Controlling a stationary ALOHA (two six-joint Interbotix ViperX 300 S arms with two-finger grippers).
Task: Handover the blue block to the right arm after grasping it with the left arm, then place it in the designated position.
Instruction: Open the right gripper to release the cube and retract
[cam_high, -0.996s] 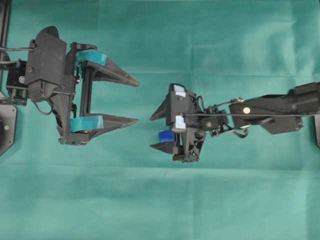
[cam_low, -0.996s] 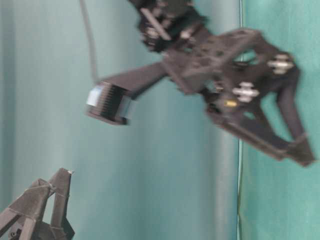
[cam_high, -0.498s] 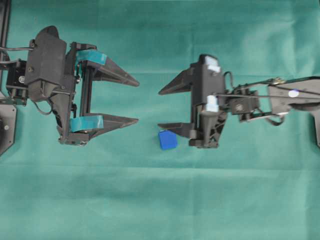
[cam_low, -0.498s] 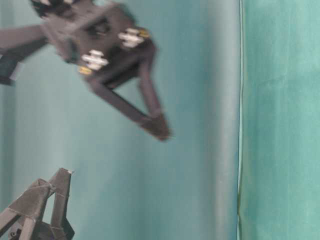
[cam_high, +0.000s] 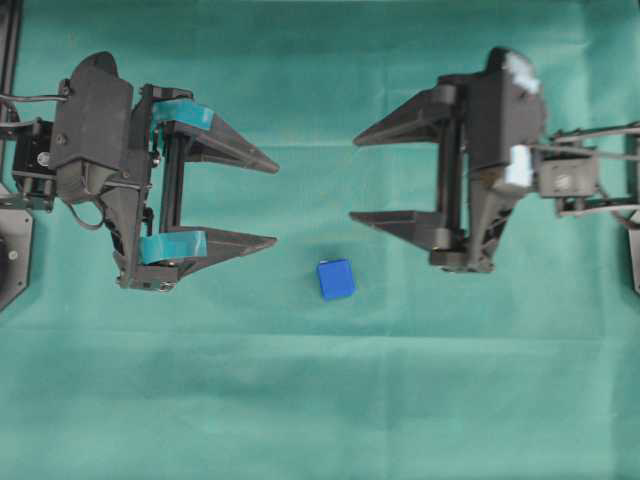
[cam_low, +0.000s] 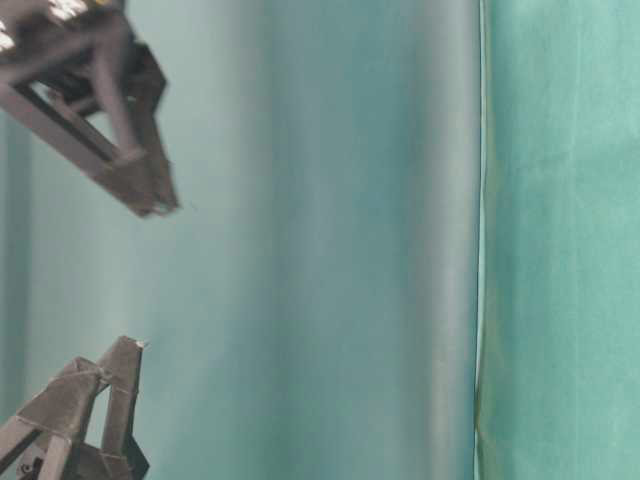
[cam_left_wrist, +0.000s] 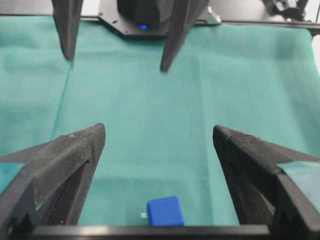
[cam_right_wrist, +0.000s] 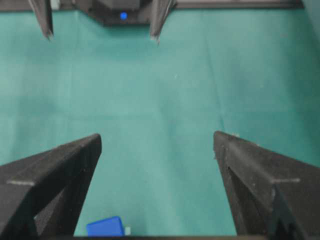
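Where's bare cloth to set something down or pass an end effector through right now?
Free: the wide strip of green cloth below the blue block and both arms, and the band along the top edge. Also open: the gap between the left end effector and right end effector. Tightest: just around the block, below that gap, between the two lower fingertips.

No text, label, brand name, number or sign is showing legibly in any view. The small bright-blue plastic cube (cam_high: 336, 279) is lying with plain faces toward the cameras; any mark on it is too faint to read. The white patches (cam_high: 518, 168) on the all-black gripper body are showing no lettering, and the teal bands (cam_high: 173, 245) on the other gripper are carrying nothing readable.
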